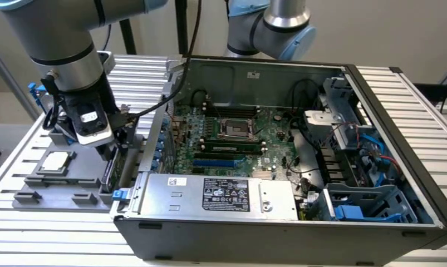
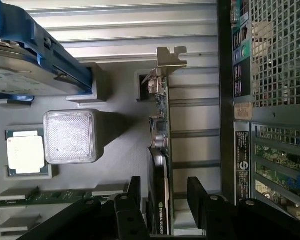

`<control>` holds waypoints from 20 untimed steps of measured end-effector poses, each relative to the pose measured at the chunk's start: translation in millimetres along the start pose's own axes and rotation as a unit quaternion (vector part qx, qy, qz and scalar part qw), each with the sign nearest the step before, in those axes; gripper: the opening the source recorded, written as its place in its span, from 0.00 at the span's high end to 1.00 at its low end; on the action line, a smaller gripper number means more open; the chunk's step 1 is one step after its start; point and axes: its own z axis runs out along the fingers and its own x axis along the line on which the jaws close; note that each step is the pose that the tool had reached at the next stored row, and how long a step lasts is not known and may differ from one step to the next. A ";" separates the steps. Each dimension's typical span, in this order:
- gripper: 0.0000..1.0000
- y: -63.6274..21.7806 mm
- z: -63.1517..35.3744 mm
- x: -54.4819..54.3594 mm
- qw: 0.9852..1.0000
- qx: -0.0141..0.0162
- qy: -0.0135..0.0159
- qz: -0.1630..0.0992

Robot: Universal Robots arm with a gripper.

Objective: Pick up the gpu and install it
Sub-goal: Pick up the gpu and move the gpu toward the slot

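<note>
Gripper [image 2: 164,186] fingers stand spread wide, one on each side of the gpu [image 2: 160,150], with a gap showing on both sides, so nothing is held. The gpu stands on its long edge in a slot of a gray fixture tray [image 1: 60,188], its silver bracket [image 2: 170,56] at the end away from the fingers. The tray sits on a ribbed metal table [image 1: 52,233], just beside the open computer case [image 1: 283,233], at the exterior view's left. The case's perforated outer wall [image 2: 280,50] rises close alongside the card. Also in the tray are a square silver CPU chip [image 1: 55,161], a loose memory stick [image 2: 45,197], a hard drive with blue rails [image 2: 35,60] and a white square block [image 2: 70,136]. Inside the case lie a green motherboard [image 1: 275,125], a seated memory stick [image 1: 227,149], a power supply [image 1: 216,194] and a blue drive cage [image 1: 364,208].
</note>
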 end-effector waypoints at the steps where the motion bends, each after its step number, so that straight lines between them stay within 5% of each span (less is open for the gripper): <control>1: 0.49 -0.1 1.8 0.0 1.000 0.000 0.000 0.000; 15: 0.49 4.2 12.5 0.9 1.000 0.000 0.002 0.000; 20: 0.59 5.5 15.8 1.6 1.000 0.000 0.002 0.000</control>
